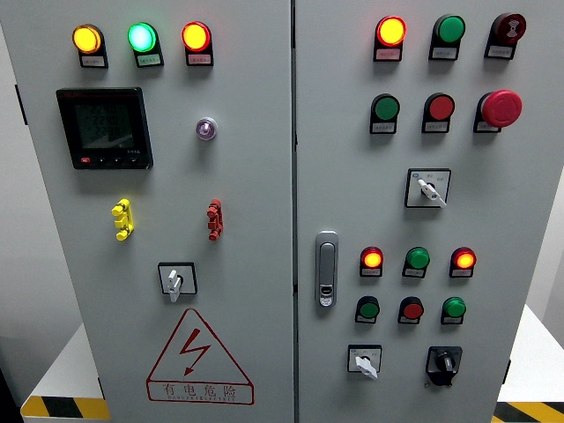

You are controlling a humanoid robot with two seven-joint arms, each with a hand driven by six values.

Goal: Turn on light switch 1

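A grey electrical cabinet fills the head view, with a left door (247, 211) and a right door (511, 211). Rotary switches with white levers sit on the left door (175, 281), on the right door's middle (428, 188) and at its lower part (364, 360). A black rotary knob (443, 363) is beside that last one. No label tells me which one is light switch 1. Neither of my hands shows in the picture.
Lit yellow (87, 39), green (141, 37) and red (196, 36) lamps top the left door above a dark meter display (104, 128). The right door has a red emergency button (502, 108), a door handle (327, 269) and several push buttons. A lightning warning triangle (197, 357) is at the lower left.
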